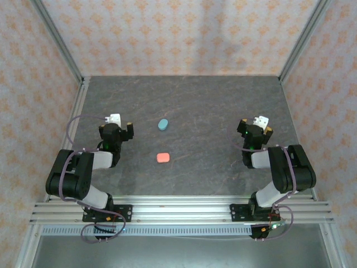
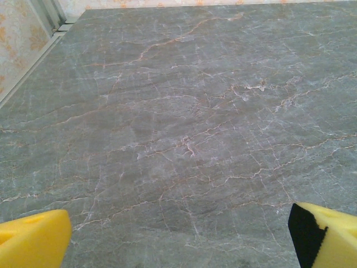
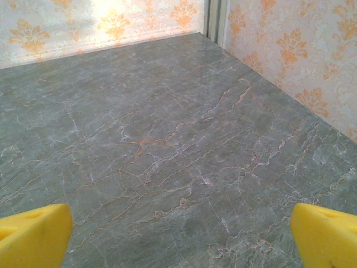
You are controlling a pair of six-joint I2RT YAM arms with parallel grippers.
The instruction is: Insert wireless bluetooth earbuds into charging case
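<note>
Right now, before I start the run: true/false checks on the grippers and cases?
1. The left gripper is open and empty. True.
2. The right gripper grips the teal case. False: it is open over bare table, and the case lies between the arms.
3. The pink case lies nearer the arm bases than the teal case. True.
4. The two cases touch. False: bare table separates them.

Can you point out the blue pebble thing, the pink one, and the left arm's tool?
teal-blue oval case [image 1: 163, 124], top camera view, centre of its upper face.
coral-pink oval case [image 1: 163, 158], top camera view, centre of its upper face.
left tool [image 2: 178, 241], left wrist view, midway between its open yellow fingertips.
</note>
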